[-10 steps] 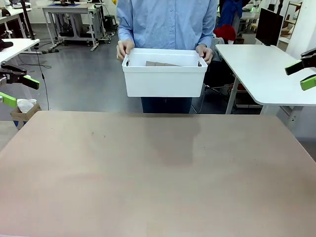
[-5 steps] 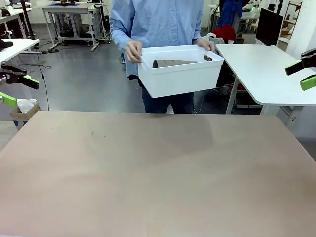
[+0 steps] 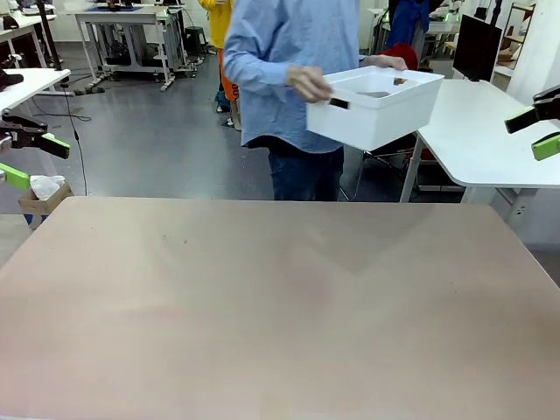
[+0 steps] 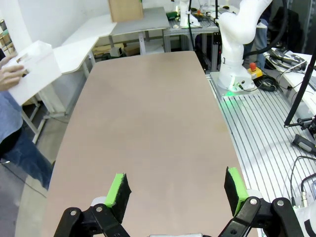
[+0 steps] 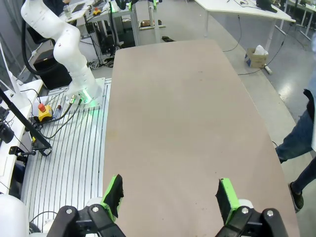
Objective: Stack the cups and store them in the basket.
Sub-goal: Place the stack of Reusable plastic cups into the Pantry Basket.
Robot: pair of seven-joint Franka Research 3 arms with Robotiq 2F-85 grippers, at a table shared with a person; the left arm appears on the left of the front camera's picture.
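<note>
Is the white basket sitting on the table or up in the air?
Up in the air: the person's hand holds the basket tilted, beyond the table.

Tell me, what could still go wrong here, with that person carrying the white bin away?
1. The person's hand holds the basket tilted in mid-air beyond the table's far edge; whatever lies inside might slide or tip out.
2. The basket is swinging toward the neighbouring white desk and could bump its edge.
3. The left claw and right claw hang open at the table's sides; if an arm moved toward the person, it might come too close.
</note>
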